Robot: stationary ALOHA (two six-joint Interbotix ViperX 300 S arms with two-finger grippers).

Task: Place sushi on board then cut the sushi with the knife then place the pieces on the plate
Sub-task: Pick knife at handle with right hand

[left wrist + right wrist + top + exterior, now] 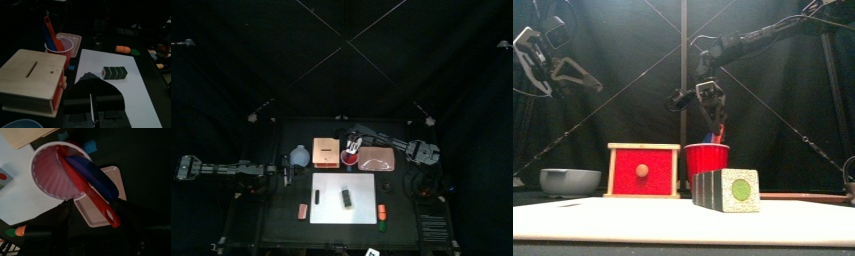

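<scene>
Black table (275, 226) inside black curtains (342, 60); the back curtain fills the top view's upper half. White cutting board (325, 195) lies centre-front w/ the sushi roll (727, 190) on it. The roll is whole, one end (green centre in a pale speckled face) turned toward the front.

Behind the board, left to right:
- blue-grey bowl (569, 181)
- wooden box (644, 170) w/ red drawer front
- red cup (707, 160) just beside the box
- pink plate (378, 160)

A small reddish toy (302, 210) sits off the board's left edge, and an orange toy w/ a green end (381, 211) off its right edge. Both are too small to name.

Right gripper (95, 208) hangs over the cup, jaws spread to either side of the red knife (87, 188) handle. The blue knife (93, 175) leans alongside in the same cup. Can't tell whether either jaw touches the handle. Left gripper (91, 80) is raised at the table's left, near the bowl. Its jaws meet at the tips w/ nothing between them.

Hard to see:
- In the front view the plate is only a thin strip behind the roll.
- Little of the knives shows betw. cup rim and right gripper.
- The roll's joints read as faint lines.
- The bowl is cut off at the left wrist view's corner.
</scene>
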